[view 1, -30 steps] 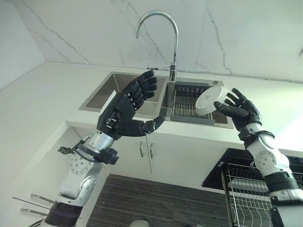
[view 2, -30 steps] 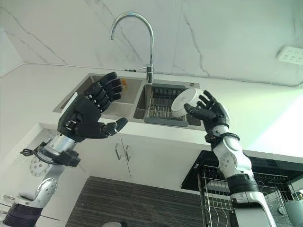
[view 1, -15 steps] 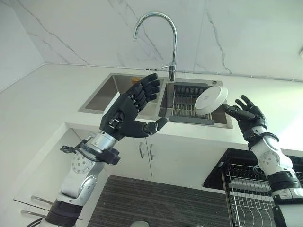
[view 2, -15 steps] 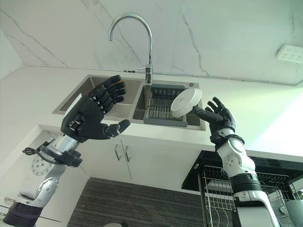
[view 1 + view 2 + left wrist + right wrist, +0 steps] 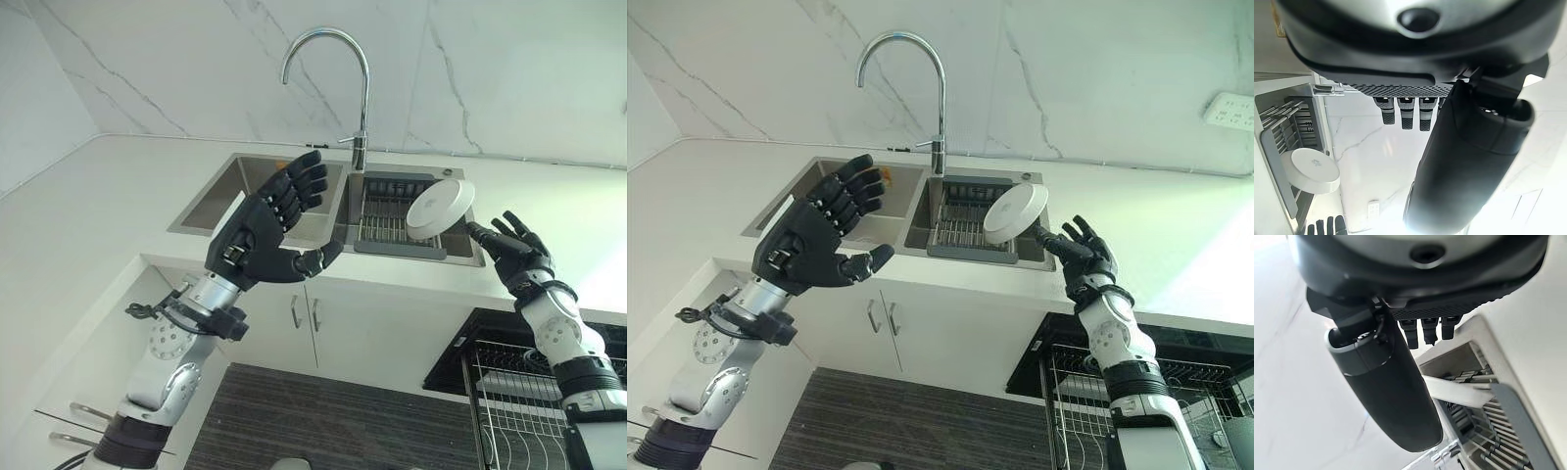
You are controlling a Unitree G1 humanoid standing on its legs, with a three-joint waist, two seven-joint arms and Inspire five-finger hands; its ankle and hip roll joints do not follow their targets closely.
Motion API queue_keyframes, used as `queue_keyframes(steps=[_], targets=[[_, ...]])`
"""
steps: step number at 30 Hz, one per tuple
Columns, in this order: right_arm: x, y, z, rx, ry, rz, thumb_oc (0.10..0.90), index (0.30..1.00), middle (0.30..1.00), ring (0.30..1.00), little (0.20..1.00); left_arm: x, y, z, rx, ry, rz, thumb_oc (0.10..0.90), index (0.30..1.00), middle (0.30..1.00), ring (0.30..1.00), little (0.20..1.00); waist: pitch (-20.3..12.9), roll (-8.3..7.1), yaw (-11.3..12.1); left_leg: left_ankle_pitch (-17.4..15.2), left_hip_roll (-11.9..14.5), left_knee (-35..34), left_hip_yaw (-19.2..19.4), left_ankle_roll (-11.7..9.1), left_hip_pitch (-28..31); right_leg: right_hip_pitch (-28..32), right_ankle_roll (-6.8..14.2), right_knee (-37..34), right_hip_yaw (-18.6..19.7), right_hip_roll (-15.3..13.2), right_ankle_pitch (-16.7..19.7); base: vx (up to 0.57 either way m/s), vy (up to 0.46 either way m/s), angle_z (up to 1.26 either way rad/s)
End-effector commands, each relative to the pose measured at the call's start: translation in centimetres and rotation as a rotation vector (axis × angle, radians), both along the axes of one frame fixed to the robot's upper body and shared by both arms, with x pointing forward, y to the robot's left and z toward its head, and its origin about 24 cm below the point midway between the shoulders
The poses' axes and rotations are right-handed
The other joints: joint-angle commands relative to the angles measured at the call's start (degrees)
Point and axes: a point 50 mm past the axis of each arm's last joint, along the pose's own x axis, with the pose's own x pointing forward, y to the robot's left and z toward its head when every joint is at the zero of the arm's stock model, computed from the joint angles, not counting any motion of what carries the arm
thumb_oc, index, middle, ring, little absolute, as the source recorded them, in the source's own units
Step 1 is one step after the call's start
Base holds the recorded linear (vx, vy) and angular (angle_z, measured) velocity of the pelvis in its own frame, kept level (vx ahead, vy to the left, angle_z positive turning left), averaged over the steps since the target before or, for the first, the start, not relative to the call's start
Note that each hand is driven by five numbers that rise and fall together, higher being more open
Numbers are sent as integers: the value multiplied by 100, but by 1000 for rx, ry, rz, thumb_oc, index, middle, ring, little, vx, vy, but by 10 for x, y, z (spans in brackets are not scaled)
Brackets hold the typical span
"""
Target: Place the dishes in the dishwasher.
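A round white dish (image 5: pixel 439 209) stands tilted on its edge at the right end of the dark drying rack (image 5: pixel 384 220) in the sink's right basin. My right hand (image 5: pixel 517 255) is open just to the dish's right, fingers spread, with the fingertips at or very near its rim and not curled round it. In the right wrist view the dish (image 5: pixel 1454 390) shows edge-on past the straight fingers (image 5: pixel 1422 332). My left hand (image 5: pixel 263 227) is open and raised over the front of the left basin (image 5: pixel 240 186), holding nothing. The left wrist view also shows the dish (image 5: pixel 1309 170) on the rack.
A tall curved chrome tap (image 5: pixel 362 93) rises behind the sink. The dishwasher's wire rack (image 5: pixel 509 406) is pulled out at the lower right, below the counter. White cupboard doors (image 5: pixel 304 318) are under the sink. A small orange thing (image 5: pixel 887 176) lies in the left basin.
My right hand has drawn back to the right and lower, off the back of the dish. The dish stays tilted on the rack. My left hand has barely moved.
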Motion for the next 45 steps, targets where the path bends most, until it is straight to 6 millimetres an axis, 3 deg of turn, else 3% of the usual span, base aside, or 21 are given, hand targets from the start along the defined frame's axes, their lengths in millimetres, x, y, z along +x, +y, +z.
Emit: queue_keyframes(steps=[1, 14, 21, 45], targets=[[20, -6, 81, 27, -332, -14, 800, 900, 900, 900, 900, -3, -1, 35, -27, -159, -32, 800, 900, 900, 900, 900, -222, -70, 75, -1068, 103, 424, 244, -37, 153, 494, 456, -480, 103, 140, -433, 0, 0, 0], [25, -8, 71, 234, -323, 9, 800, 900, 900, 900, 900, -3, 3, 31, -19, -137, -32, 800, 900, 900, 900, 900, -184, -49, 150, -1084, 80, 424, 231, -36, 249, 598, 455, -480, 90, 137, -453, 5, 1, 0], [27, -9, 75, 285, -351, 11, 800, 900, 900, 900, 900, -4, 4, 28, -18, -120, -32, 800, 900, 900, 900, 900, -209, -39, 182, -1096, 69, 424, 219, -30, 302, 661, 449, -480, 75, 131, -472, 25, 9, 2], [29, -15, 70, 256, -276, 14, 800, 900, 900, 900, 900, -7, 6, 19, 3, -65, -41, 800, 900, 900, 900, 900, -176, -39, 251, -1091, 52, 424, 195, -36, 369, 753, 431, -480, 93, 141, -514, 15, 1, 0]])
